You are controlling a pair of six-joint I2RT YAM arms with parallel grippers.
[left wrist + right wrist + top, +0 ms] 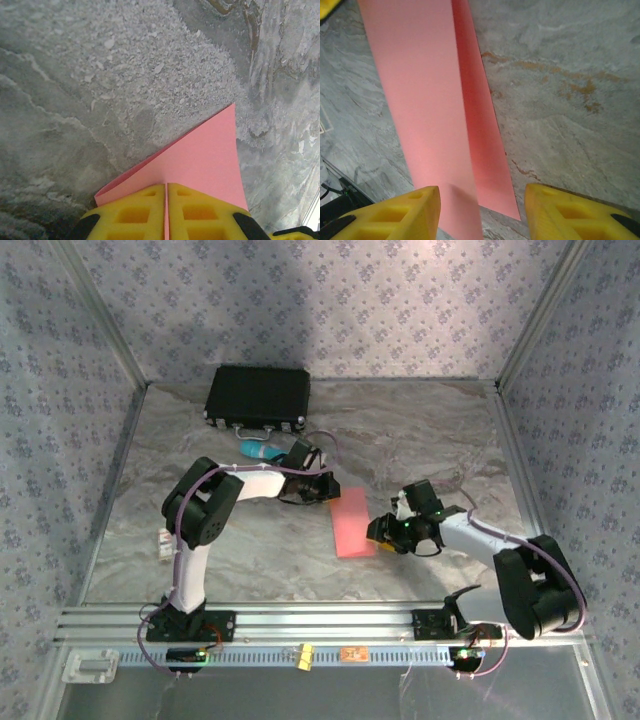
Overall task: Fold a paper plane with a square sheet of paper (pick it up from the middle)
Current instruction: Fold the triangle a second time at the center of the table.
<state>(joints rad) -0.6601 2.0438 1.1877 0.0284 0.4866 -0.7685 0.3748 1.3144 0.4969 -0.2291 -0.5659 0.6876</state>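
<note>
- At the middle of the table (250, 540), seen from above, the square sheet of paper (352, 523) lies folded into a long pink strip. Its long axis runs from 11 o'clock down to 5 o'clock.
- The left gripper (325, 487) sits at the strip's far, 11 o'clock end, so the paper runs away from it toward 5 o'clock.
- In the left wrist view, the left gripper (166, 189) is clamped shut on the sheet (200, 155). A pink edge is pinched in the seam between the yellow fingers (135, 215), and the paper fans out toward 1 o'clock, lifted a little off the marble.
- The right gripper (383, 531) stands just beside the strip's near end, with the paper at its 9 o'clock. It looks the nearer arm for working that end.
- In the right wrist view, the right gripper (481, 192) is spread, holding nothing. The strip (415, 100) enters between its fingers (395, 215) at 6 o'clock and runs up to 11 o'clock, with the lower layer showing along its right side.
- Judging by this, the coming move depends on the right jaws straddling the strip's near end while the left holds the far end.
</note>
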